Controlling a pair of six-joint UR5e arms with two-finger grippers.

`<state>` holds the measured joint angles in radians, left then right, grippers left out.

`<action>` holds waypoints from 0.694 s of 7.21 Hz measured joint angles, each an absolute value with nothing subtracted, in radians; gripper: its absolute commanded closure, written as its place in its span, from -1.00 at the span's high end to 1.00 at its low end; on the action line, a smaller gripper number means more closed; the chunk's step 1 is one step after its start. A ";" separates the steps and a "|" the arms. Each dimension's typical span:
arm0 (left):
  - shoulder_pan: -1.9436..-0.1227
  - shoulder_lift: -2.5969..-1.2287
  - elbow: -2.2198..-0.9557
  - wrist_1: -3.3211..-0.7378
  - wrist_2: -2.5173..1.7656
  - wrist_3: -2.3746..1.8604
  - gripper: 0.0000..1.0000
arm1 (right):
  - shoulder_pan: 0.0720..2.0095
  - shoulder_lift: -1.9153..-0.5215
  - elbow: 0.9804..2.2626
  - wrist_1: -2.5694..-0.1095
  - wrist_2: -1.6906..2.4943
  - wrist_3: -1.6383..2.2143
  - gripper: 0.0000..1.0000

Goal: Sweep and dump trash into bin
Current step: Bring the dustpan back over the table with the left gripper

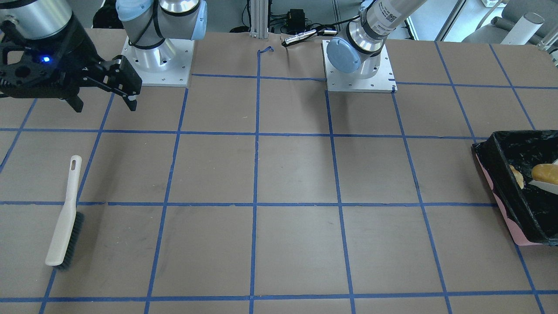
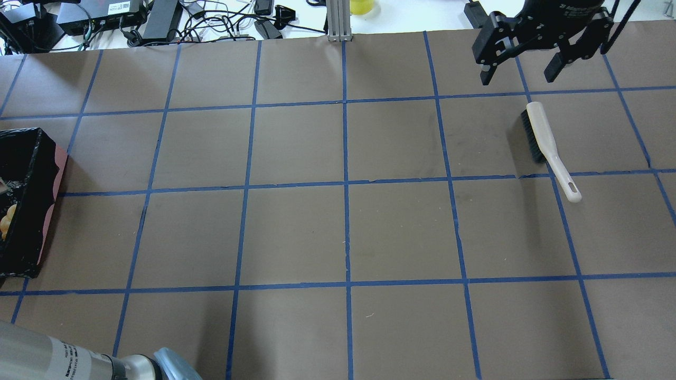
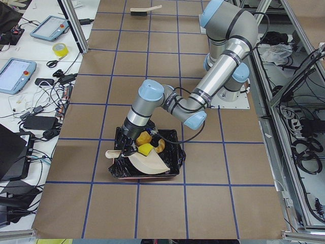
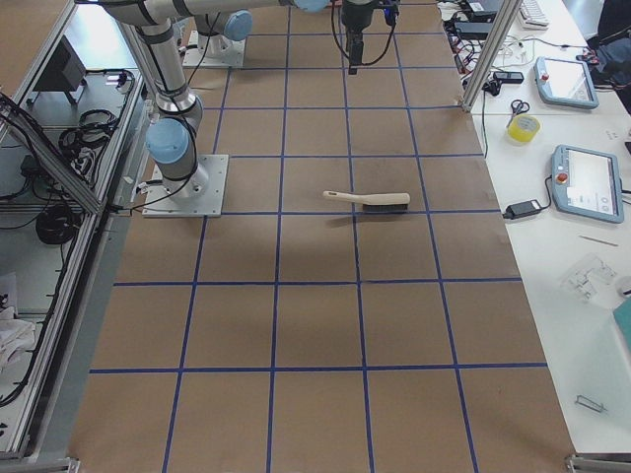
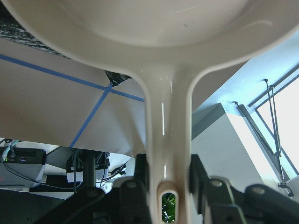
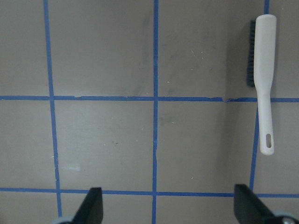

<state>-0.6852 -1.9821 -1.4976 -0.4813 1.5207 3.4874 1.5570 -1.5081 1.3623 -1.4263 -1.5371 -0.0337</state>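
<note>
Left gripper [image 5: 167, 181] clenches the dustpan [image 3: 147, 163] over the bin [image 1: 505, 187], the trash [image 3: 145, 149] inside just beside it. Right gripper [image 2: 517, 76] hangs released above the bench [image 2: 296, 232] near the brush [image 2: 544, 140]. Left arm's label [image 1: 386, 15] is too small to read.

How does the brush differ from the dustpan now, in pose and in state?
The brush lies flat on the table, with no end effector on it; the dustpan is held up by its handle in the left end effector. The brush is far from the bin; the dustpan is over it. Both are pale beige, with a hole in the handle.
</note>
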 measured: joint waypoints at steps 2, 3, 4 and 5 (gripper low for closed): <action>-0.685 -1.969 -1.527 -0.406 1.518 3.493 -1.00 | 1.594 -1.553 1.414 -1.426 -1.538 0.004 1.00; -0.684 -1.950 -1.577 -0.349 1.516 3.494 -1.00 | 1.598 -1.599 1.476 -1.452 -1.540 0.004 1.00; -0.683 -1.927 -1.629 -0.304 1.515 3.494 -1.00 | 1.597 -1.633 1.521 -1.498 -1.546 0.002 1.00; -0.683 -1.903 -1.666 -0.283 1.513 3.497 -1.00 | 1.596 -1.645 1.539 -1.532 -1.549 0.001 1.00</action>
